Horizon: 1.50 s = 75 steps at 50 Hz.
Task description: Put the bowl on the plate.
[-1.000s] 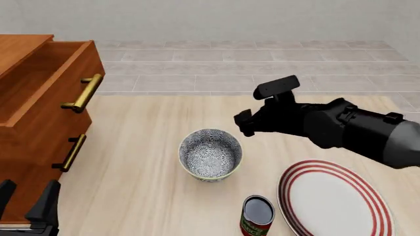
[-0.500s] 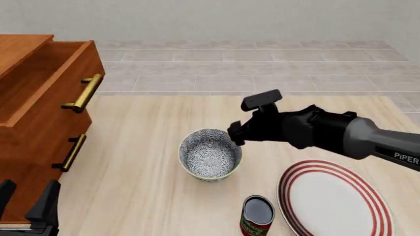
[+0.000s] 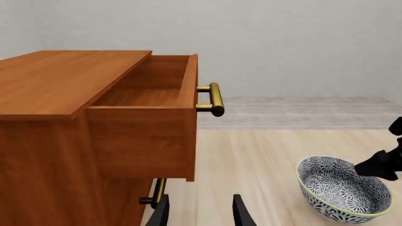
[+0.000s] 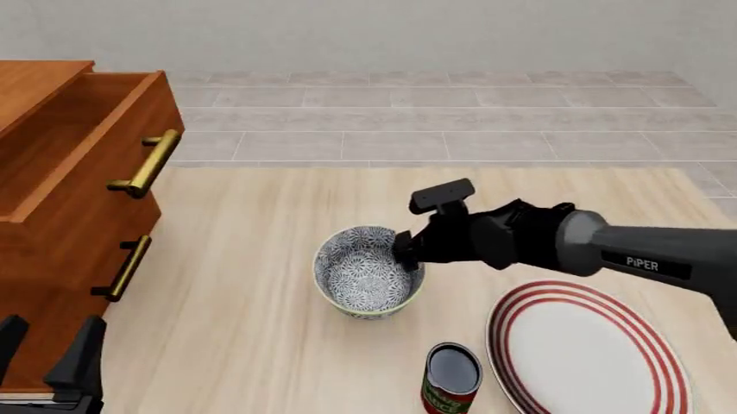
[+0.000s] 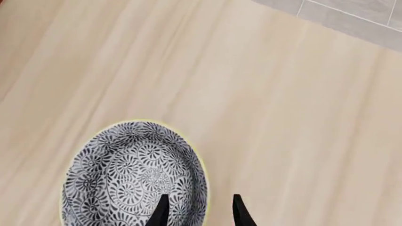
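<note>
Floral-patterned bowl [image 4: 370,272] upright on the pale wooden desk [image 4: 254,259], near its middle — apart from the red-ringed white plate [image 4: 588,354] at the near right corner. Right gripper [image 4: 406,252] down at the bowl's right rim, fingers spread; in the right wrist view one fingertip [image 5: 161,212] inside the bowl [image 5: 135,174], the other just outside the yellowish rim, a gap on either side, nothing pinched yet. Right arm [image 4: 599,250] stretched in low from the right, marked PiPER. Small dark can with red label [image 4: 450,379] upright just in front of the bowl and just beside the plate's left edge. Left gripper [image 4: 52,362] parked at the near left corner beside the wooden cabinet [image 4: 69,198], fingers spread, holding nothing — seen as two dark tips [image 3: 160,214] in the left wrist view. Cabinet's top drawer [image 3: 150,108] pulled open, brass handle [image 3: 213,99] on its front; bowl [image 3: 342,188] off to the side on the desk.
</note>
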### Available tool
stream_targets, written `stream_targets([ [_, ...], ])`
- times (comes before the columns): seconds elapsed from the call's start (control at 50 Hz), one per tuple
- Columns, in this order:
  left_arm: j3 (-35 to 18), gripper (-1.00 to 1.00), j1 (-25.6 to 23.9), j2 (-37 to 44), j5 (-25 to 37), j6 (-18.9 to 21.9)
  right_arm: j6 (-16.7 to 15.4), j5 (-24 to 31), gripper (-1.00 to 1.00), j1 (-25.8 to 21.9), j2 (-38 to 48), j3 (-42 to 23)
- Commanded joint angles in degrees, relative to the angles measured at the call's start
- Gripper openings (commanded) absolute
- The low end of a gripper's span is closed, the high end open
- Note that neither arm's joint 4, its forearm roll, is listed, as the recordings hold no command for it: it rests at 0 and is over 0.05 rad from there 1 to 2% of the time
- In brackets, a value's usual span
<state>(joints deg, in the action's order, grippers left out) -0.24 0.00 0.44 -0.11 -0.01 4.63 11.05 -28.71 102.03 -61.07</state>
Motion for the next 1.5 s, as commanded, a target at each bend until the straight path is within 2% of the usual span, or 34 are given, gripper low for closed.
stream_targets([
  [0.02, 0.00, 1.00, 0.00, 0.00, 0.00, -0.02, 0.08, -0.60, 1.00, -0.14, 2.35, -0.08],
  [0.46, 0.00, 1.00, -0.02, 0.00, 0.00, 0.00, 2.63, -4.41, 1.00, -1.83, 5.97, 2.34],
  [0.76, 0.00, 1.00, 0.00, -0.01, 0.00, 0.01, 2.63, -4.89, 1.00, -1.56, 7.50, 2.07],
  [0.78, 0.00, 1.00, 0.00, 0.00, 0.00, -0.01, 2.37, -4.88, -1.00, -1.45, 7.37, 2.05],
  [1.12, 0.00, 1.00, 0.00, 0.00, 0.00, 0.01, 1.95, -5.06, -1.00, -1.13, 6.43, 2.34],
  [1.5, 0.00, 1.00, 0.00, 0.00, 0.00, 0.01, 0.79, -1.46, -1.00, -0.59, 1.61, -0.29],
])
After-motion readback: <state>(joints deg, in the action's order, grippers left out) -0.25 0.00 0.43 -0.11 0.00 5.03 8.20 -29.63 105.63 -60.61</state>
